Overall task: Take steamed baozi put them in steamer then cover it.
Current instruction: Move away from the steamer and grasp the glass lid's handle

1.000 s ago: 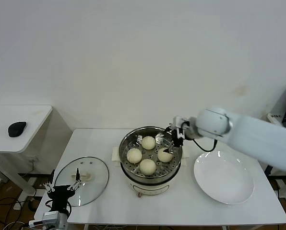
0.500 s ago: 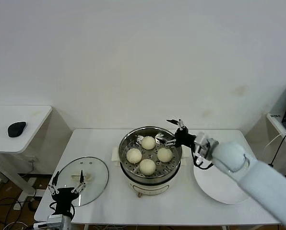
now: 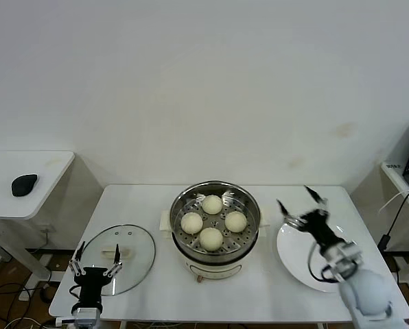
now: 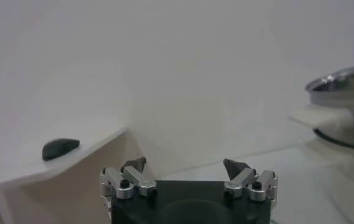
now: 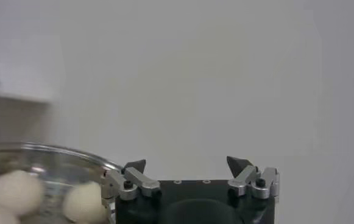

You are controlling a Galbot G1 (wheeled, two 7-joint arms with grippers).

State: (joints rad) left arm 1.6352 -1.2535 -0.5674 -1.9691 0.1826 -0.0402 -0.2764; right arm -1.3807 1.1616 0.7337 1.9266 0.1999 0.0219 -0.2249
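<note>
In the middle of the white table [image 3: 156, 199] stands the steamer [image 3: 215, 252], a shiny steel pot on a cream-white base, and on its perforated tray lie all four steamed baozi [image 3: 211, 221], set in a loose diamond and close to one another, none stacked. The pot is uncovered. The cover [image 3: 137, 243], a clear glass lid with a metal rim and a pale handle at its centre, lies flat on the table to the robot's left of the steamer, apart from it. The left gripper [image 3: 97, 258] hangs at the near edge of that lid, its fingers spread wide with nothing between them; the tips do not touch the glass. In the left wrist view the same two fingers [image 4: 134, 164] stand well apart, with the rim of the pot off to one side. On the other side of the steamer sits a flat white plate [image 3: 307, 271], bare of buns. The right gripper [image 3: 302, 203] is raised over the plate's far edge, clear of the pot, its fingers parted and holding nothing. The right wrist view shows the open fingertips with the steamer rim and a few buns beyond them. A dark computer mouse [image 3: 24, 184] rests on a separate side table [image 3: 47, 168] further to the left.
</note>
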